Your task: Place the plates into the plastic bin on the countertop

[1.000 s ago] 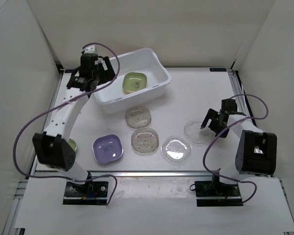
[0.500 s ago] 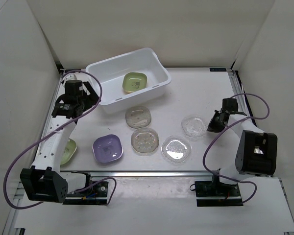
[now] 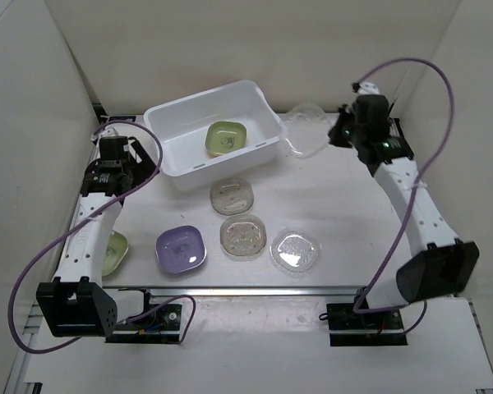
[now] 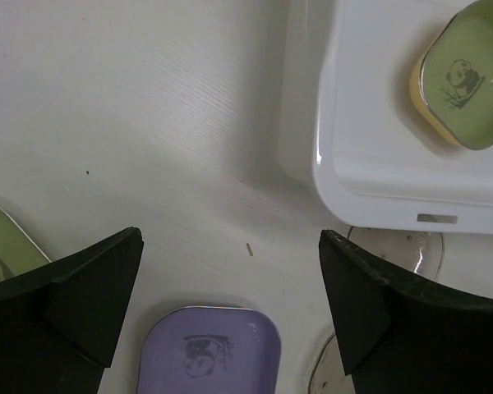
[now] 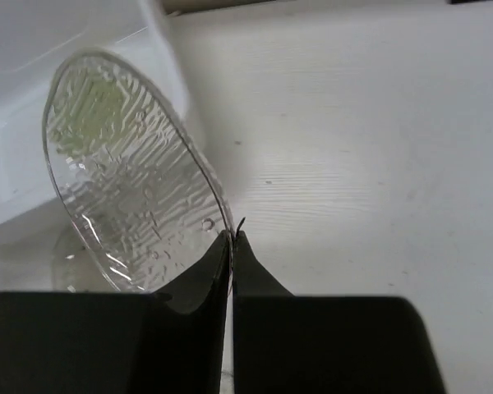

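The white plastic bin (image 3: 199, 168) stands at the back left of the countertop (image 3: 353, 189) with a green plate (image 3: 227, 137) inside. My right gripper (image 3: 338, 131) is shut on the rim of a clear plate (image 3: 306, 127), held tilted in the air just right of the bin. In the right wrist view the shut gripper (image 5: 231, 238) pinches the clear plate (image 5: 131, 172) edge-on beside the bin (image 5: 82, 25). My left gripper (image 3: 115, 174) hangs open and holds nothing, left of the bin. In its own view the left gripper (image 4: 230, 238) is above bare table between the bin (image 4: 329, 164) and a purple plate (image 4: 209, 353).
On the table lie a purple plate (image 3: 181, 249), three clear plates (image 3: 232, 195) (image 3: 244, 235) (image 3: 295, 249) and a green plate (image 3: 113, 250) partly under the left arm. White walls enclose three sides. A metal rail (image 3: 255, 289) runs along the front.
The right gripper shut on the clear plate at the right, lifted it and carried it back beside the bin. The left arm drew away from the bin to the left.
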`<state>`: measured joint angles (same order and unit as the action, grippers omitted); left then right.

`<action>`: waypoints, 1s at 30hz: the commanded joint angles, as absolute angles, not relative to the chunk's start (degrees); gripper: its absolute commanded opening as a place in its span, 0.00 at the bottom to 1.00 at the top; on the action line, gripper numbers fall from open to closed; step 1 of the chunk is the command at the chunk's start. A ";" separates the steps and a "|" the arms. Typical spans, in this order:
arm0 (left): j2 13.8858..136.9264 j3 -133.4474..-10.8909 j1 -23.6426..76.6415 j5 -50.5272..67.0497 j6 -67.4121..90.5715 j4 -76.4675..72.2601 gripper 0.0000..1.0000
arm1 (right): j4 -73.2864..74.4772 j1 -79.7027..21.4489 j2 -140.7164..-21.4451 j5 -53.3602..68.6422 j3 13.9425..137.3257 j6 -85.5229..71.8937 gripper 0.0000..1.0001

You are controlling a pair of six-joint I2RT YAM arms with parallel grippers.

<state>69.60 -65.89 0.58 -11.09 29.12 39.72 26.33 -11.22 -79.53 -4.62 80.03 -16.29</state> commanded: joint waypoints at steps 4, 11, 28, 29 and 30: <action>66.45 -65.40 -2.46 -11.25 27.42 43.93 0.99 | 25.13 -24.60 -103.50 -4.57 107.71 -12.30 0.00; 64.69 -60.21 -4.57 -1.15 31.72 42.89 0.99 | 24.82 -31.64 -132.52 -7.38 142.72 -15.64 0.00; 59.59 -57.39 -4.57 -9.14 33.92 47.37 0.99 | 2.81 -37.27 -147.48 -4.38 140.80 -25.66 0.00; 59.76 -57.22 -4.74 -9.31 34.01 47.46 0.99 | 3.16 -36.92 -147.31 -6.48 140.28 -25.66 0.00; 59.77 -56.96 -4.75 -9.49 34.19 47.29 0.99 | 3.16 -36.57 -147.30 -6.85 139.93 -26.36 0.00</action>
<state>60.90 -57.69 -4.43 -7.94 33.39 46.54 8.54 -37.36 -148.57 -2.74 139.70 -24.45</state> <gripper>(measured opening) 0.992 0.005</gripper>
